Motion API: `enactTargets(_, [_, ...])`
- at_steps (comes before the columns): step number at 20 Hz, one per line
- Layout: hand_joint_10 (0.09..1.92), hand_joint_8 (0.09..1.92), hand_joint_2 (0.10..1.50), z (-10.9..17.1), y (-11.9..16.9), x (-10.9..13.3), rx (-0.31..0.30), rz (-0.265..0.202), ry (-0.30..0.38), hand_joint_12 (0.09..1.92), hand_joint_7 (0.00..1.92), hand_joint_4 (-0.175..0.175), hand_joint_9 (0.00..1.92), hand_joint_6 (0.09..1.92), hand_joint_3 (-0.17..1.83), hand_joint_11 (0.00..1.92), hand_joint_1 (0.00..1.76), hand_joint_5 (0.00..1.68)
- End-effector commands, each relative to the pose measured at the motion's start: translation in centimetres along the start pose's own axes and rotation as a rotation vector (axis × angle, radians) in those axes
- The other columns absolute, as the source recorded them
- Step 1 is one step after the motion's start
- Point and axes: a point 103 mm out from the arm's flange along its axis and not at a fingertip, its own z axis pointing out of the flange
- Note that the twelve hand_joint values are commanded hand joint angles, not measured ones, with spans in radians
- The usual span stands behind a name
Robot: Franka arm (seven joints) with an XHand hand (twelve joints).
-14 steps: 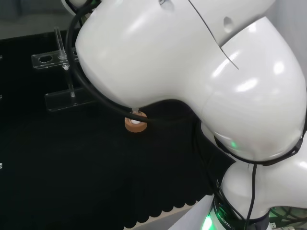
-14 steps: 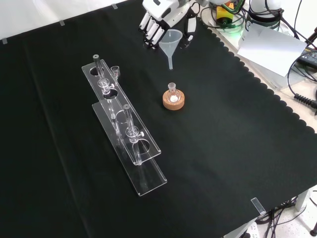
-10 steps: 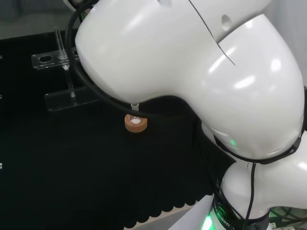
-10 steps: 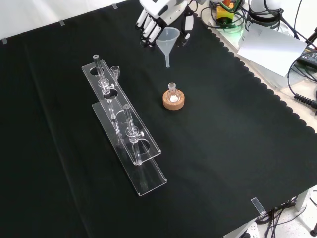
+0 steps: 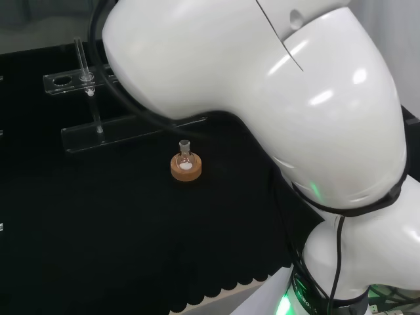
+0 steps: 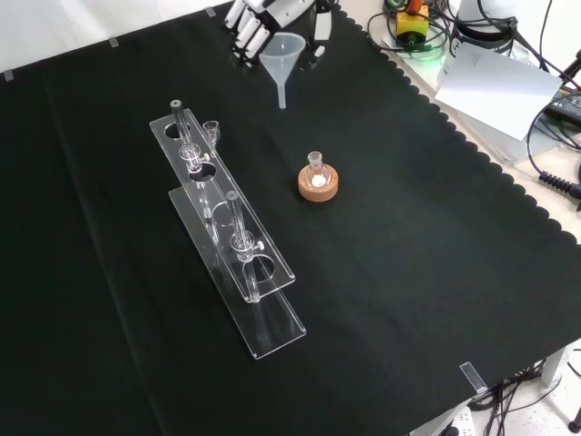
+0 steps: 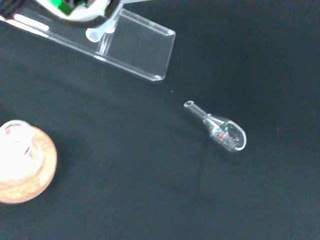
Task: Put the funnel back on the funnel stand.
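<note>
Beyond the funnel stand [image 6: 227, 234], the hand [image 6: 257, 18] grips the funnel [image 6: 281, 56] aloft, placement in a hole yet undone.

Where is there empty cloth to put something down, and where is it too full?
In the front view, the widest bare cloth lies right of the clear funnel stand and below the small flask on its cork ring. The strip left of the stand is bare too. It is crowded near the top, where the hand holds the funnel.
</note>
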Motion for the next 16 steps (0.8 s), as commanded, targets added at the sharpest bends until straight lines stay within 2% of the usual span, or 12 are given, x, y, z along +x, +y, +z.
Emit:
enactTargets(1, [0.47,0.64,0.71,-2.0,2.4,-2.4,-0.024,0.013,-0.006,1.35,0.44,-0.019,0.80,0.84,0.67,0.50,0.85,0.62])
enactTargets(6, [0.47,0.65,0.71,-3.6,5.2,-3.4,-0.040,0.007,-0.015,1.35,0.44,-0.019,0.80,0.84,0.67,0.50,0.85,0.62])
enactTargets(9, [0.47,0.65,0.71,-4.2,7.0,-3.6,-0.048,-0.011,-0.020,1.35,0.44,-0.019,0.80,0.84,0.67,0.50,0.85,0.62])
enactTargets(16, [0.47,0.65,0.71,-4.1,10.5,-4.0,-0.050,-0.015,-0.020,1.35,0.45,-0.019,0.80,0.84,0.67,0.50,0.85,0.62])
